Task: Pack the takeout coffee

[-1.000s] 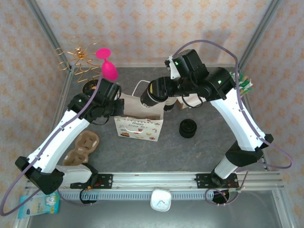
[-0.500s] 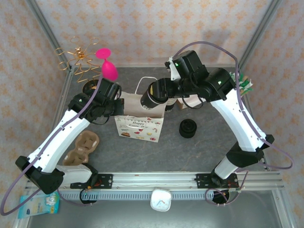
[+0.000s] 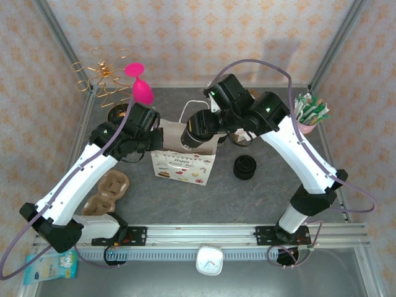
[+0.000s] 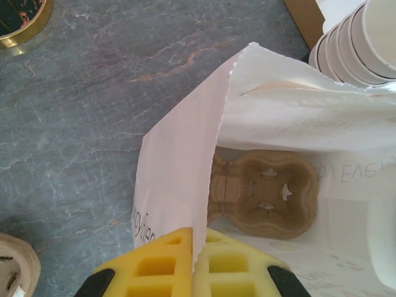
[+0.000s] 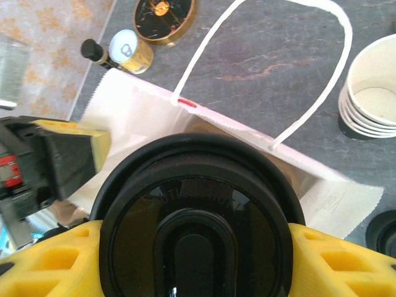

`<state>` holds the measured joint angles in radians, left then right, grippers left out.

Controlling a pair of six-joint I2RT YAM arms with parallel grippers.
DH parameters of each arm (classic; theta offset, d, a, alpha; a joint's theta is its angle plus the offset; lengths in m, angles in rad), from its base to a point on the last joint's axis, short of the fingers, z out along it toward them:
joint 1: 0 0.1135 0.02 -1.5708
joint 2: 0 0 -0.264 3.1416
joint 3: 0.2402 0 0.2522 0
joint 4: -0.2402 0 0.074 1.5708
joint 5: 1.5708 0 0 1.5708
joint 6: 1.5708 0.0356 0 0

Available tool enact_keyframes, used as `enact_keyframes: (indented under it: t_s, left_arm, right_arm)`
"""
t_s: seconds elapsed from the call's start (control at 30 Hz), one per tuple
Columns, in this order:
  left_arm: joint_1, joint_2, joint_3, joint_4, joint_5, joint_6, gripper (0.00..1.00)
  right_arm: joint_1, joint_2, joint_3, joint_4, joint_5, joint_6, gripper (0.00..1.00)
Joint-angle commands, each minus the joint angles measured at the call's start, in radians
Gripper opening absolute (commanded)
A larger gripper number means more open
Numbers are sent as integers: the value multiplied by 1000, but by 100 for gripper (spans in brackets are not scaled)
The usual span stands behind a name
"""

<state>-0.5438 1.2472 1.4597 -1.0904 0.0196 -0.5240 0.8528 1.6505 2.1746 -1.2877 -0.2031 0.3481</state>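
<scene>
Right wrist: takeout coffee (image 5: 197,229) at bag rim (image 5: 216,122)

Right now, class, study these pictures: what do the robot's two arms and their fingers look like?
The left arm and right arm have white shells with black joints and bases. A thin purple cable loops along each. Small green lights glow on the right arm. The fingers are yellow blocks with square pockets.

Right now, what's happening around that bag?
The left gripper pinches the rim of the white paper bag, holding it open. The right gripper grips the takeout coffee, lid on, poised at the bag's mouth. A cardboard cup carrier lies on the bag's floor with nothing in it, so the coffee is not yet packed.
</scene>
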Motion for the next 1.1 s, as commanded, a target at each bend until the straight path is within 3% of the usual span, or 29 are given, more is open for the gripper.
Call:
enact_keyframes:
  t_s: [0.0, 0.43, 0.93, 1.07]
  left_arm:
    - [-8, -30, 39, 1, -29, -34, 0]
    - [-41, -16, 79, 1, -50, -57, 0]
    - [-51, -29, -10, -16, -50, -222, 0]
    - [-51, -92, -91, 72, -22, -279, 0]
  right_arm:
    - [4, -8, -19, -21, 69, 30, 58]
    - [27, 2, -81, -21, 163, 67, 56]
    - [63, 26, -173, 15, 237, 135, 56]
    - [63, 16, -231, 54, 230, 141, 56]
